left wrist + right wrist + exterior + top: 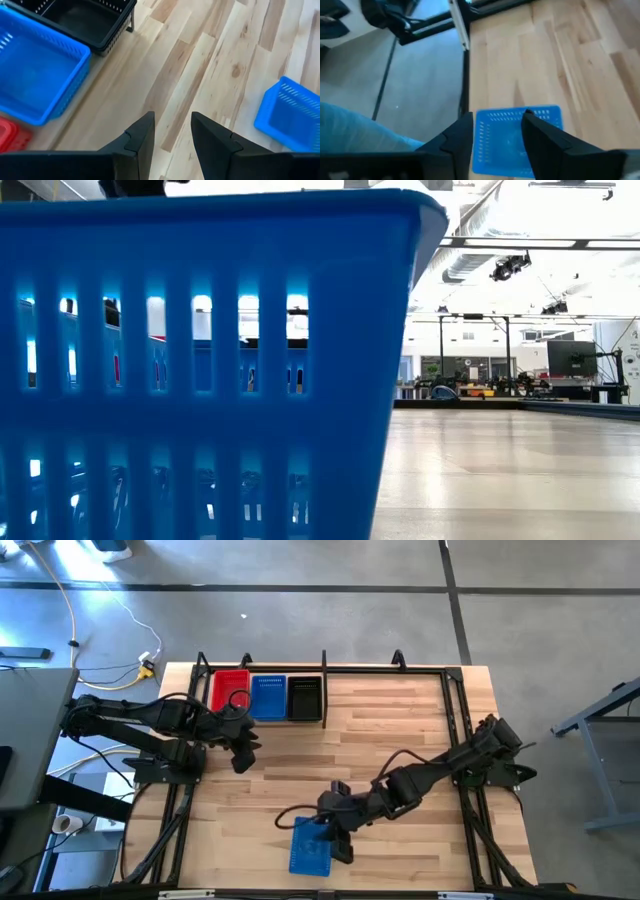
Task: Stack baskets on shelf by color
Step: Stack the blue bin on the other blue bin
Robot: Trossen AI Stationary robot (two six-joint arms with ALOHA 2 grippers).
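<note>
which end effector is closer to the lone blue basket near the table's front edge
Right. The right end effector hovers right at the blue basket; the left end effector hangs far off, by the shelf.

Yellow cable [75, 610] on grey floor [540, 630] beside wooden tabletop [400, 730]

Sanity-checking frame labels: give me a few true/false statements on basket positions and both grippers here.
1. A red basket, a blue basket and a black basket sit side by side at the table's far edge. True.
2. A loose blue basket lies near the table's front edge. True.
3. The left gripper holds a red basket. False: it is empty, over bare wood.
4. The right gripper is at the far rail. False: it is open at the loose blue basket.
5. A black basket lies mid-table. False: none there.
</note>
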